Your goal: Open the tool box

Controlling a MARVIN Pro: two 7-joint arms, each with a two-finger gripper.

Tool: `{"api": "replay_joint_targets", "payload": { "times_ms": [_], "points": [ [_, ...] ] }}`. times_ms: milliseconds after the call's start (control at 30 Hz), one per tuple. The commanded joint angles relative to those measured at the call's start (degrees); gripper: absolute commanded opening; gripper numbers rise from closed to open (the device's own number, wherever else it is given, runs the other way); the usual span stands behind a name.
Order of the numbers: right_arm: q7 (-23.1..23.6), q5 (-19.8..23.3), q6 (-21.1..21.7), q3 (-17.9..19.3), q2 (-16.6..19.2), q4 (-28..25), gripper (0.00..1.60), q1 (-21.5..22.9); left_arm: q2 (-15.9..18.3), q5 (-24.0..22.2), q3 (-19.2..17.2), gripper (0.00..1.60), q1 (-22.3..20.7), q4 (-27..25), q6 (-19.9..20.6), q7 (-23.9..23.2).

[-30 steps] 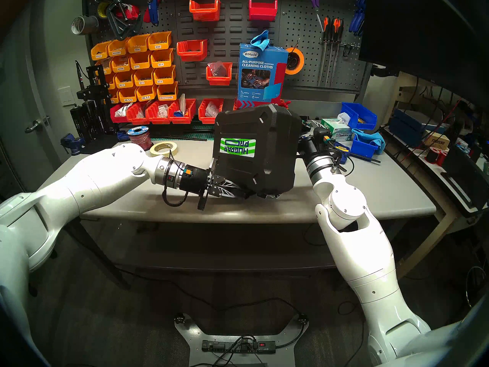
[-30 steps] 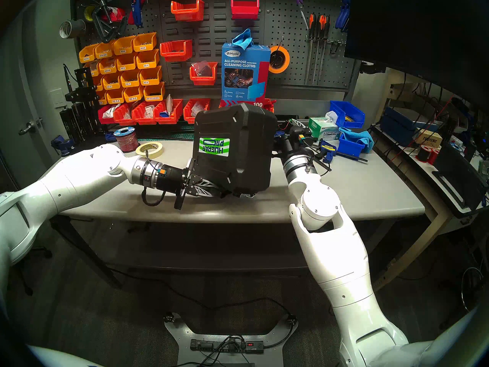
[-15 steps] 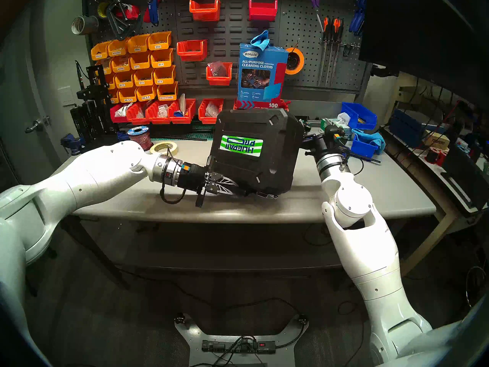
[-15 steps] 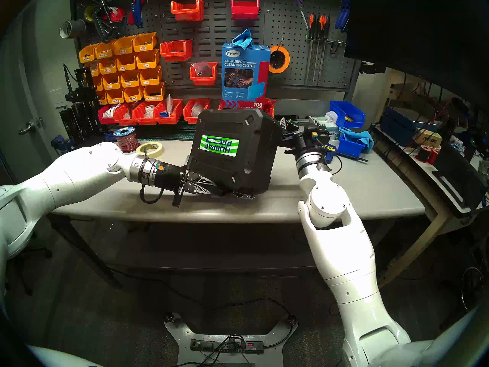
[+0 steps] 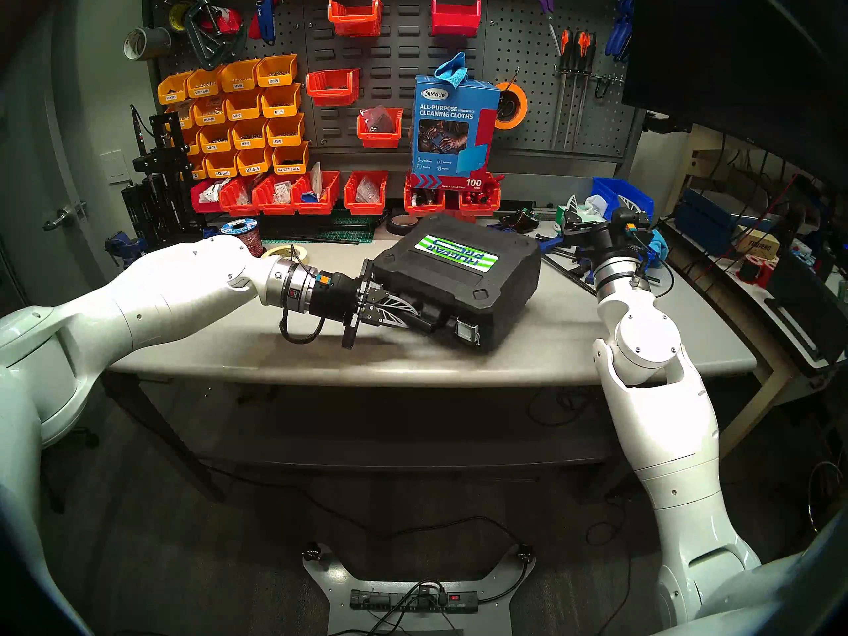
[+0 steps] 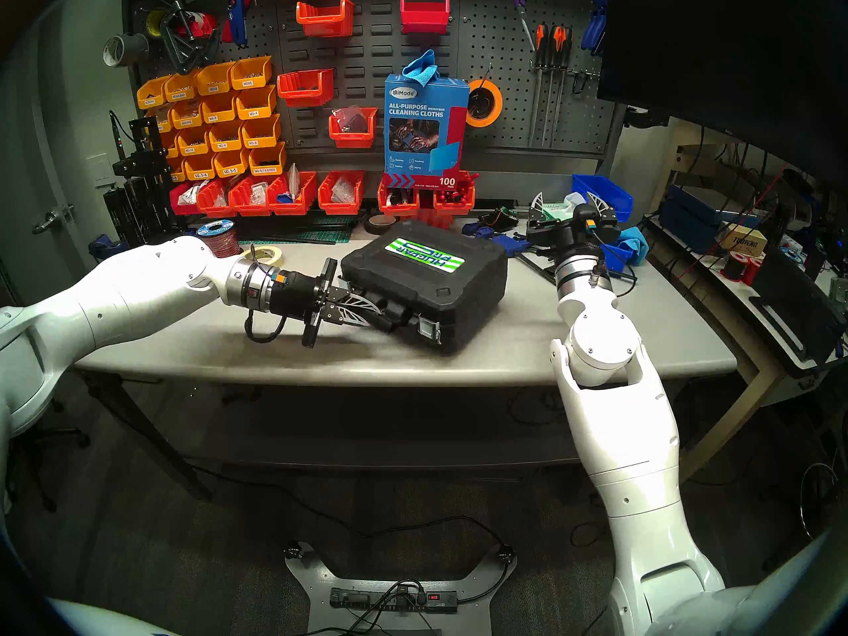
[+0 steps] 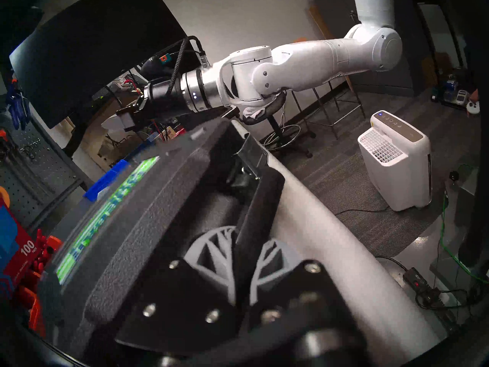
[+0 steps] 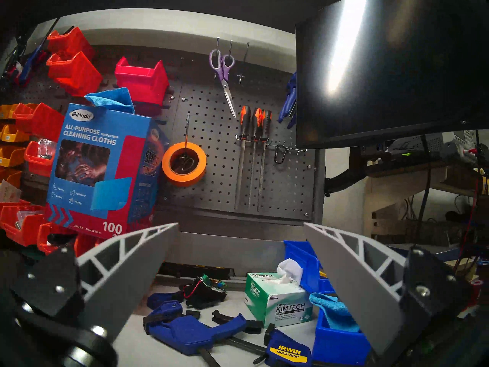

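The black tool box [image 5: 459, 281] lies almost flat on the grey table [image 5: 596, 346] with its green-and-white logo sticker [image 5: 456, 253] facing up. Its handle side faces me, and one silver latch [image 5: 465, 332] shows there. It also shows in the right head view [image 6: 426, 277] and, blurred, in the left wrist view [image 7: 132, 226]. My left gripper [image 5: 424, 320] is shut on the tool box's handle [image 7: 262, 197], one grey finger on each side. My right gripper [image 5: 599, 206] is open and empty, raised behind and to the right of the box, its fingers [image 8: 137, 255] wide apart.
Blue clamps [image 5: 555, 245], a Kimtech tissue box [image 8: 280, 303] and blue bins [image 5: 631, 199] crowd the table's back right, under my right gripper. A tape roll [image 5: 284, 253] and wire spool [image 5: 238, 233] sit back left. A cleaning-cloths box [image 5: 454, 130] and red bins stand behind.
The tool box, standing on edge with its sticker toward me, has tipped back to lie almost flat. My right gripper has pulled away to the right. My left gripper stays on the handle.
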Motion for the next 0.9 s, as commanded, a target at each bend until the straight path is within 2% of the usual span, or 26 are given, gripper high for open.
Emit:
{"api": "replay_joint_targets", "payload": {
  "times_ms": [0, 133, 200, 333, 633, 700, 800, 867],
  "points": [
    [0.4, 0.4, -0.1, 0.0, 0.0, -2.0, 1.6, -1.1, 0.0, -5.1, 3.5, 0.0, -2.5, -0.4, 2.4, -6.2],
    [1.0, 1.0, -0.7, 0.2, 0.3, -2.7, 1.6, -1.8, 0.1, -8.6, 4.3, 0.0, -3.1, -1.3, 5.1, -6.8],
    [1.2, 1.2, -0.8, 0.3, 0.4, -3.0, 1.6, -2.0, -0.3, -11.6, 3.2, 0.0, -2.5, -1.8, 7.1, -8.2],
    [1.9, 1.8, -0.9, 0.5, 0.6, -3.4, 1.6, -2.3, -0.8, -13.5, 2.4, 0.0, -1.8, -4.7, 10.4, -4.5],
    [2.5, 2.5, -1.4, 0.7, 0.5, -4.9, 1.6, -3.5, -3.5, -11.7, 2.1, 0.0, -0.4, -10.0, 14.9, 5.8],
    [2.3, 2.6, -1.4, 1.0, 0.6, -5.7, 1.6, -4.2, -3.5, -10.5, 2.4, 0.0, -0.2, -11.5, 15.7, 8.8],
    [2.2, 2.6, -1.3, 1.4, 0.7, -6.5, 1.6, -5.0, -3.7, -9.7, 2.5, 0.0, 0.1, -12.1, 16.3, 10.2],
    [1.9, 2.5, -1.1, 2.1, 0.9, -7.7, 1.6, -6.3, -3.3, -7.4, 2.5, 0.0, 0.4, -13.9, 17.7, 13.9]
  ]
}}
